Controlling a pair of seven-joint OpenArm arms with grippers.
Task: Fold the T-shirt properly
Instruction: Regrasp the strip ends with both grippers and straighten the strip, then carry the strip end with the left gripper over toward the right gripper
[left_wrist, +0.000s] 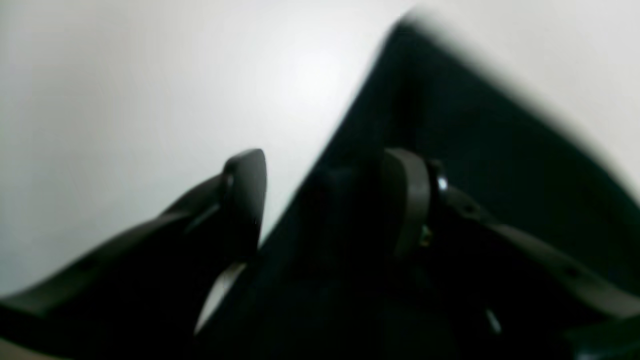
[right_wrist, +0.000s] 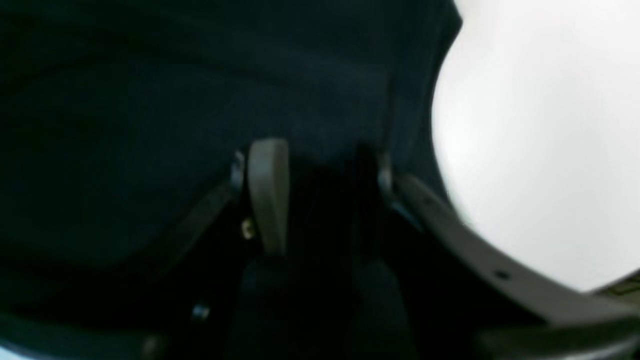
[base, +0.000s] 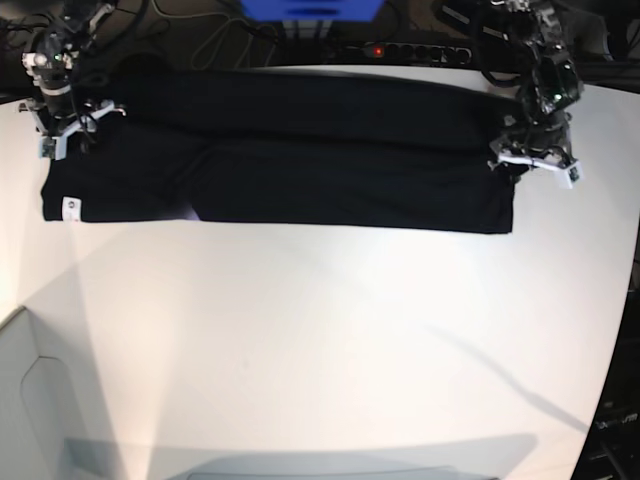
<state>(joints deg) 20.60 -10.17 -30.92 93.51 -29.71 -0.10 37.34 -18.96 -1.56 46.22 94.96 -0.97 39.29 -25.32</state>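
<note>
The black T-shirt (base: 300, 160) lies as a long flat band across the far side of the white table, with a small white tag (base: 71, 207) at its left end. My left gripper (base: 535, 160) stands over the band's right end. In the left wrist view it (left_wrist: 325, 195) is open, one finger (left_wrist: 245, 195) over bare table and the other over the T-shirt (left_wrist: 475, 125). My right gripper (base: 65, 135) hangs at the left end. In the right wrist view it (right_wrist: 320, 195) is open above the dark T-shirt (right_wrist: 150, 100), with nothing visibly held.
The white table (base: 320, 350) stretches toward the front. Behind the cloth are a blue box (base: 310, 8), a power strip (base: 420, 50) and cables. The table's right edge (base: 632, 250) runs close to the left arm.
</note>
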